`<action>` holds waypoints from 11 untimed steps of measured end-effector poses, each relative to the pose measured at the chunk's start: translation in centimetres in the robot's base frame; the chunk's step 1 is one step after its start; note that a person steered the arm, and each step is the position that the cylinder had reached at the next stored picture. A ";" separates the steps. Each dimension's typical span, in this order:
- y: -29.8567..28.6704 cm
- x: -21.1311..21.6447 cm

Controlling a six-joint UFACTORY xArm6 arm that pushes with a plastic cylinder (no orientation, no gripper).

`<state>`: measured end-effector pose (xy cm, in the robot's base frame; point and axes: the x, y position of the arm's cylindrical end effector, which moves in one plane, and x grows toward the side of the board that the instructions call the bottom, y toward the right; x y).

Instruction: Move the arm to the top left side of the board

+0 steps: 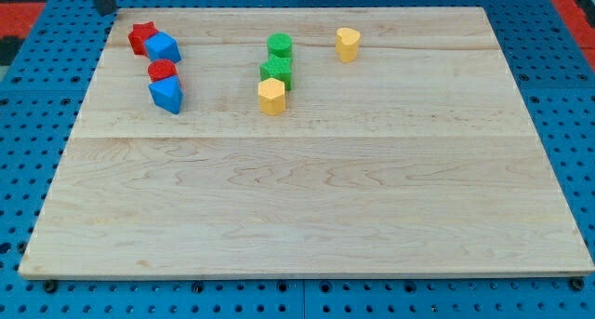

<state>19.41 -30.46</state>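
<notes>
Rod tip [105,12] is resting at the tabletop [307,217] corner, no hand to open; sweeping lower-right risks nudging the nearby red star [141,36].

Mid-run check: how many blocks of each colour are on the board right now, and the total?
Red: 2, the red star block and the red round block.
Blue: 2, the blue cube block and the blue wedge block.
Green: 2, the green round block and the green block below it.
Yellow: 2, the yellow hexagonal block and the yellow block at upper right.
Total: 8.
</notes>
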 end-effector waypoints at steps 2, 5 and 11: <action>1.6 5.2; 13.5 8.5; 13.6 7.5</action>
